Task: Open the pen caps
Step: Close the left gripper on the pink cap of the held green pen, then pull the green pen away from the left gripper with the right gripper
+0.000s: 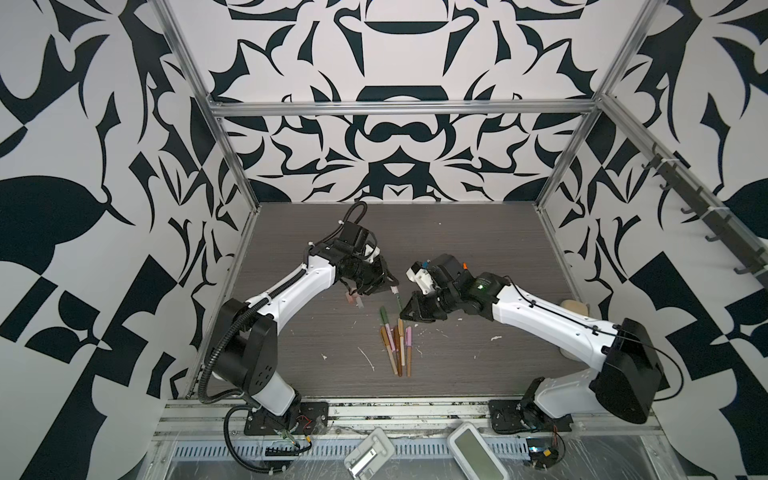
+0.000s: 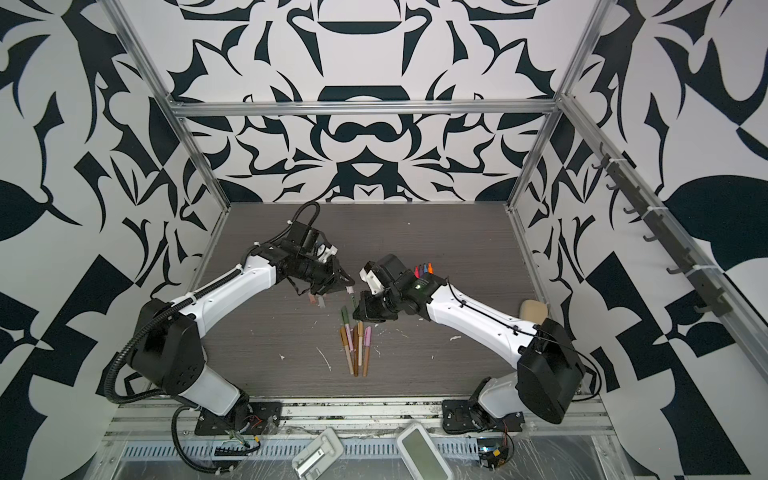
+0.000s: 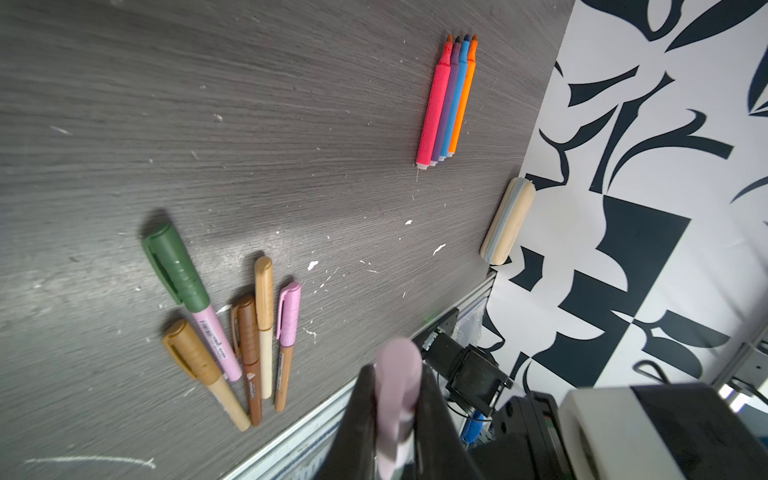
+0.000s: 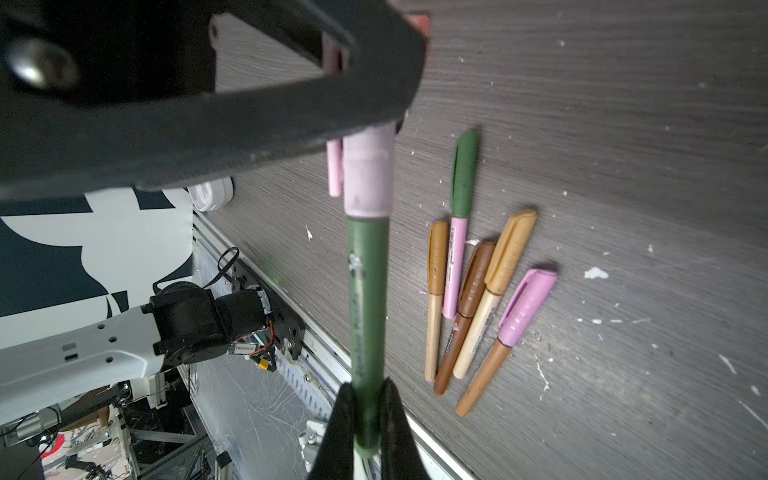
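Note:
A pen with a green barrel and a pale pink pen cap hangs above the table between my two arms. My right gripper is shut on the barrel's lower end. My left gripper is shut on the cap, which still sits on the barrel. Both top views show the two grippers meeting tip to tip. Several capped pens lie fanned out on the table just in front. Several bright uncapped pens lie side by side. Two loose caps lie under my left gripper.
A beige oblong block rests against the right wall. White flecks and streaks dot the dark wood-grain table. Two white devices lie on the metal rail in front of the table.

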### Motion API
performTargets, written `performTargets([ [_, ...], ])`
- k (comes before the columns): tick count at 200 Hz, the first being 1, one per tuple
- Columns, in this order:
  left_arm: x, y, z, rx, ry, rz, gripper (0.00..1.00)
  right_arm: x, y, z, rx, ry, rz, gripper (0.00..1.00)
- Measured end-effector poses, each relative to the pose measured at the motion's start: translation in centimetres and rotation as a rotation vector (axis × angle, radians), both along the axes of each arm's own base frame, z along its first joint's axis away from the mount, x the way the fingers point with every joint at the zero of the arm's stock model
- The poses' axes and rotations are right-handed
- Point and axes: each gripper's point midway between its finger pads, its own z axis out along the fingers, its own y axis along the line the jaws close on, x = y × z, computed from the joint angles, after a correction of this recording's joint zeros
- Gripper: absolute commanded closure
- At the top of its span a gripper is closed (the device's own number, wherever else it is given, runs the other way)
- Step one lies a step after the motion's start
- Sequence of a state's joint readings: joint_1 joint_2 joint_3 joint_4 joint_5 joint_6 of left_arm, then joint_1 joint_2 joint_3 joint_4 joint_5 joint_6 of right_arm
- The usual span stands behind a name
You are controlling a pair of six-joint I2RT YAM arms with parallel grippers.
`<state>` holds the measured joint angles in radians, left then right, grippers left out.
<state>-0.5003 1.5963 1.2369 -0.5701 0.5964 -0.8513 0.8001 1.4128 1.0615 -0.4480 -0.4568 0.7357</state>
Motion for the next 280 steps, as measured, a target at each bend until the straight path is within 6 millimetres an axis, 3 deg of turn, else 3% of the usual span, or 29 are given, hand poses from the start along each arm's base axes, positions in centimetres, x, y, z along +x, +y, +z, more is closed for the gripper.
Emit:
performTargets([
  [40,1.2,0.5,1.6,-0.008,-0.037,0.000,1.00,0.5,0.0,0.5,-0.013,-0.030,-0.014,0.76],
  [187,1.1,0.8,1.6,-0.007,-0.034,-0.006,1.00,2.4,1.2,-0.1,-0.084,-0.015,-0.032,0.74],
  [210,1.1,0.8,1.5,-0.007,-0.035,-0.010,1.00,2.7,1.4,0.1,-0.085,-0.023,-0.037,0.78],
  [232,1.1,0.8,1.5,-0.006,-0.039,-0.011,1.00,2.7,1.6,0.3,-0.074,-0.027,-0.027,1.00],
  [280,1.3,1.1,1.5,-0.011,-0.037,-0.008,1.00,2.5,1.8,0.4,-0.078,-0.048,-0.018,1.00],
])
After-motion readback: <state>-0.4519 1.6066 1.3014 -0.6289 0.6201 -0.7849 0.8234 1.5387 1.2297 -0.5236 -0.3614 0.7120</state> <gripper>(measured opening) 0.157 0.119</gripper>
